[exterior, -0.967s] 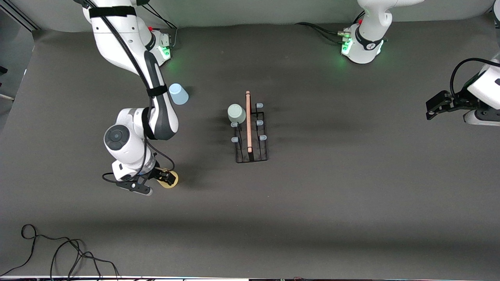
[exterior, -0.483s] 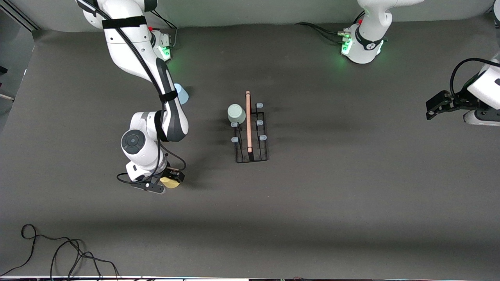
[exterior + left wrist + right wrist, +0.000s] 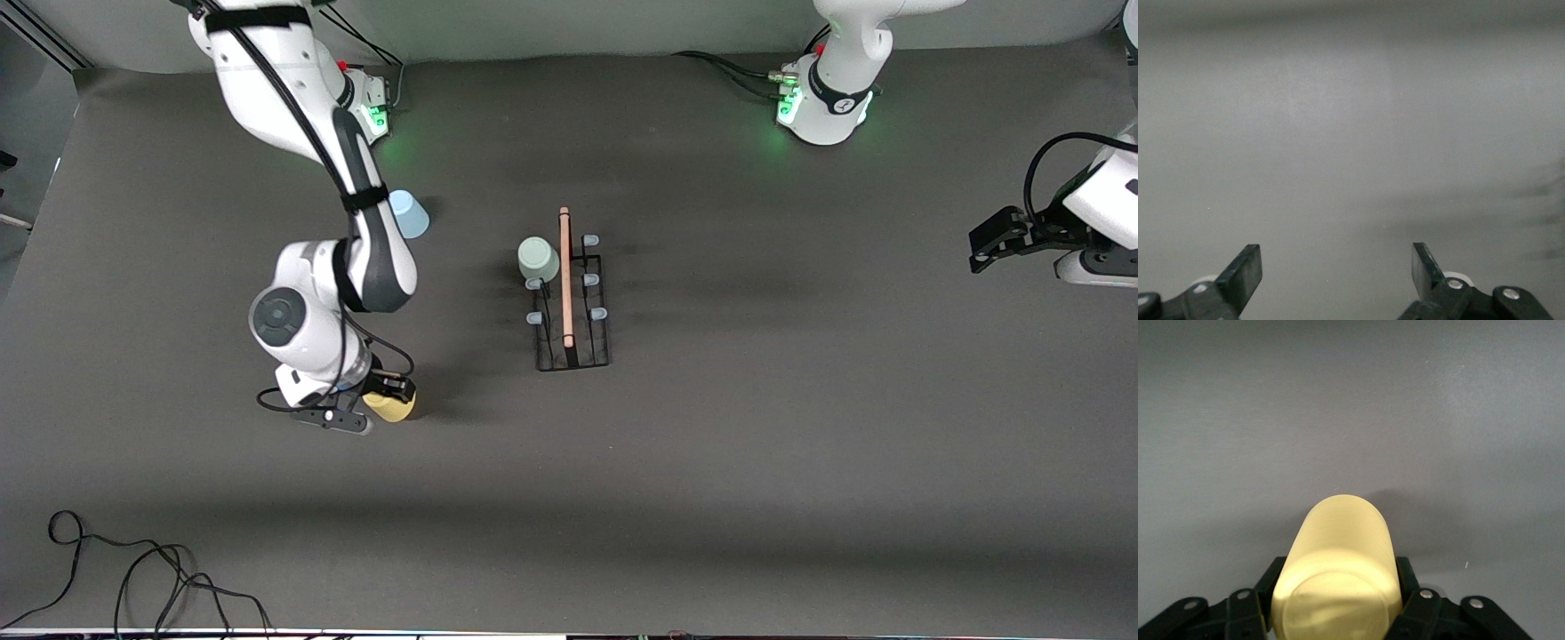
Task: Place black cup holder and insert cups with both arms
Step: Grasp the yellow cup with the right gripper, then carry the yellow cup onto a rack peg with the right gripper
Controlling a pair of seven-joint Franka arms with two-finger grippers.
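I am gripping the yellow cup (image 3: 1338,573) with my right gripper (image 3: 384,397), fingers clamped on its sides, down toward the right arm's end of the tabletop (image 3: 711,462) and nearer the front camera than anything else in play; it seems to be just off the surface, though I cannot be sure. It is one of two cups waiting to go on a peg. Mid-table, the black cup holder (image 3: 573,302) is already standing in place with its wooden handle pointing away from the camera, and the grey-green cup (image 3: 538,258) is sitting on a peg at its farther end. The light blue cup (image 3: 407,213) is standing loose farther back, partly hidden by my right arm. My left gripper (image 3: 991,240) is waiting, fingers spread, empty, over the tabletop's edge at the left arm's end. The surface is a plain dark grey mat; a black cable (image 3: 133,578) is trailing across its near corner.
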